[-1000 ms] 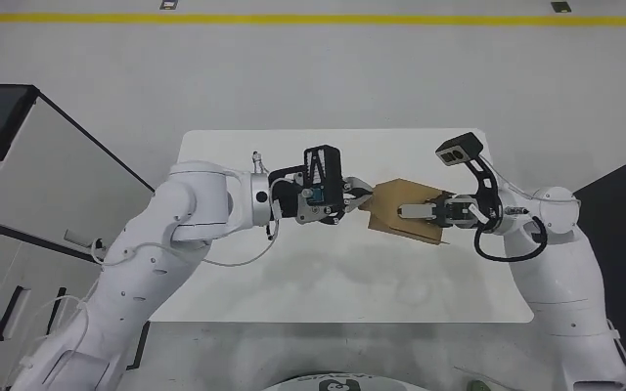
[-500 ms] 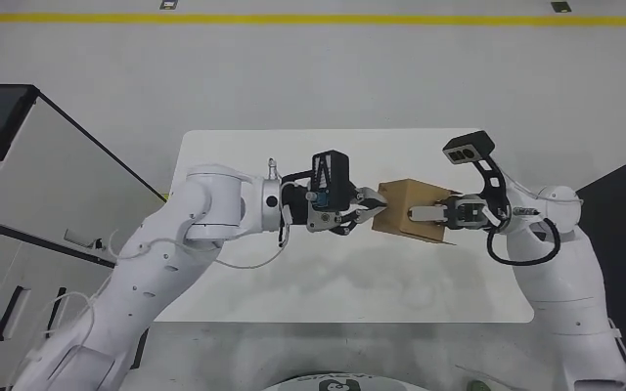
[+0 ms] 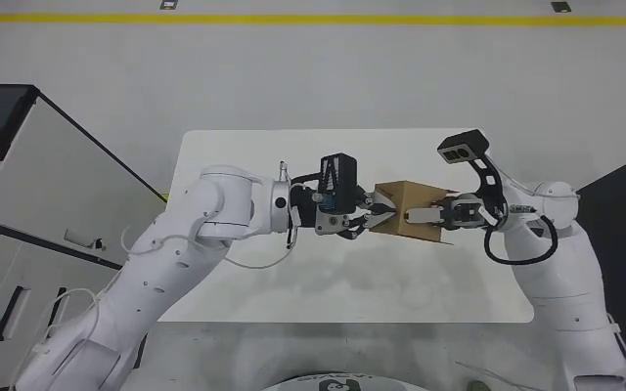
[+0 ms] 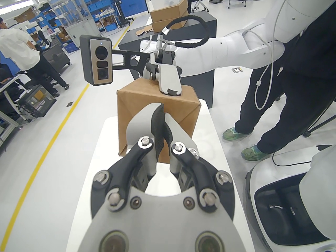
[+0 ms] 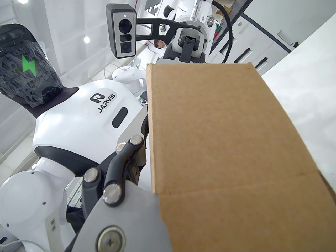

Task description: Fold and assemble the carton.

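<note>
The carton sits clamped in the right gripper, the left gripper, fingers pinched narrow, seemingly nudging its end flap; next, press it flush.

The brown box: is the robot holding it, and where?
Yes. The right gripper pinches the top panel of the carton at its own end. The left gripper, shut, only touches the other end.

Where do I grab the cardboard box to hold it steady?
Pinch the top wall of the carton at its right end, coming in from the right, like the right gripper does. That wall is a thin flat panel with a free edge. The left end is folded shut, with the left gripper at it.
</note>
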Controlling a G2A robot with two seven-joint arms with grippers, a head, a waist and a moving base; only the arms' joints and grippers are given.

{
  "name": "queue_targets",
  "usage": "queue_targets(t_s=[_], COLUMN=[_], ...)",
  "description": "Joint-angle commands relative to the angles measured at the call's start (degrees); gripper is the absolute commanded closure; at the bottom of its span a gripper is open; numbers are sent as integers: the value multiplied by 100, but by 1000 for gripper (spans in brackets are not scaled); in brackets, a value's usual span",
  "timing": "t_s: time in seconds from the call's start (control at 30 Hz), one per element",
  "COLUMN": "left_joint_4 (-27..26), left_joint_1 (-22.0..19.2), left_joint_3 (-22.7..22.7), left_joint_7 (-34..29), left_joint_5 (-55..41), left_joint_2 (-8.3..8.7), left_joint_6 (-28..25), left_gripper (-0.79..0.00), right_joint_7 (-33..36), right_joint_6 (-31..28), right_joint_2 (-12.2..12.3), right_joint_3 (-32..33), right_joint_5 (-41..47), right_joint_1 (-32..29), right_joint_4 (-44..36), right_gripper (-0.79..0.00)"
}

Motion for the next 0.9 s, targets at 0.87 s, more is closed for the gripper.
queue_targets(t_s=[0.87], left_joint_4=[277], left_joint_1=[65], left_joint_3=[-41], left_joint_7=[187], left_joint_5=[96], left_joint_2=[-42], left_joint_6=[-36], left_gripper=[0], right_joint_7=[0], right_joint_6=[-90], right_joint_2=[120], right_joint_3=[-189], right_joint_5=[175], right_joint_1=[151], right_joint_4=[49], right_gripper=[0])
